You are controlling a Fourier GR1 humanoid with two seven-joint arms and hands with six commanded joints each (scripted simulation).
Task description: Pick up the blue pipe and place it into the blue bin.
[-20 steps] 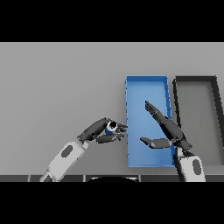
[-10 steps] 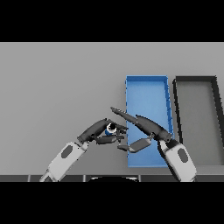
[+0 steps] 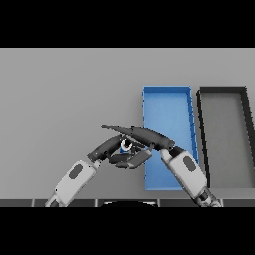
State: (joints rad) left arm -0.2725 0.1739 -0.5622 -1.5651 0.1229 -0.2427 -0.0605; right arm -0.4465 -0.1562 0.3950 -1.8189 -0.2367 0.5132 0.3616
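Grey worktop [image 3: 60,89] all around. Left hand [image 3: 107,147] has its fingers curled round the blue pipe [image 3: 126,146], just left of the blue bin [image 3: 167,102]. Right hand [image 3: 144,135] reaches across over it, fingers stretched out straight, thumb under the pipe, holding nothing. Dark bin [image 3: 221,90] sits just beside the blue one, far right.

No readable text, labels, brand marks, numbers or signs anywhere. Plain, unmarked surfaces on the grey worktop [image 3: 60,99], the blue bin [image 3: 167,107] and the dark bin [image 3: 224,134] beside it. Nothing legible on the blue pipe [image 3: 125,145] or on the white and grey arms.
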